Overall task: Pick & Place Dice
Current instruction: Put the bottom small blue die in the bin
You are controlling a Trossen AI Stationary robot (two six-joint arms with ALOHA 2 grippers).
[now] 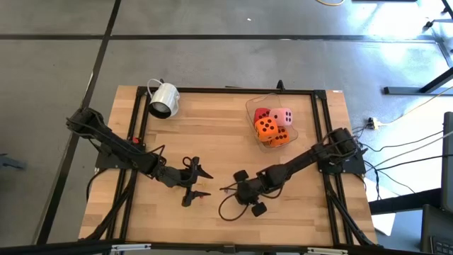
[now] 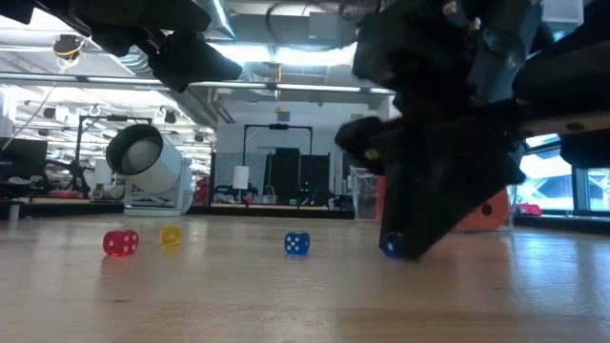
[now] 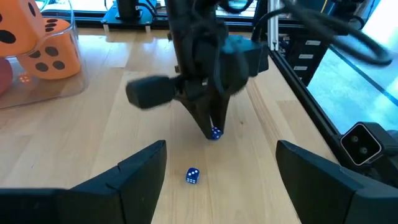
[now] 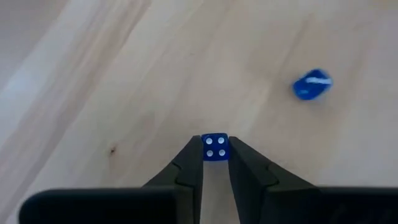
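My right gripper (image 4: 215,155) is shut on a small blue die with white pips (image 4: 215,147) near the table's middle front. A second small blue die (image 4: 312,85) lies loose close by, also seen in the left wrist view (image 3: 192,176). My left gripper (image 3: 217,165) hovers open just left of them, pointing at the right gripper (image 3: 213,124). The low view also shows a small red die (image 2: 120,243) and a yellow one (image 2: 171,236) on the wood. Large soft dice, pink (image 1: 283,117), red (image 1: 261,113) and two orange (image 1: 267,128), sit in a clear container (image 1: 252,106). My right gripper pinches the small blue die by two opposite side faces (image 4: 205,148), between its two fingertips (image 4: 194,155). The fingers slant steeply down from the table's right side. The four-pip face points toward the wrist camera. Whether the die is clear of the wood I cannot tell.
A white lamp stands on its base at the table's far left. The clear container stands near the far edge, a little right of the middle. A black frame (image 1: 212,91) runs along the table's edges. A cable loop (image 1: 225,209) sticks out above the right gripper's fingers.
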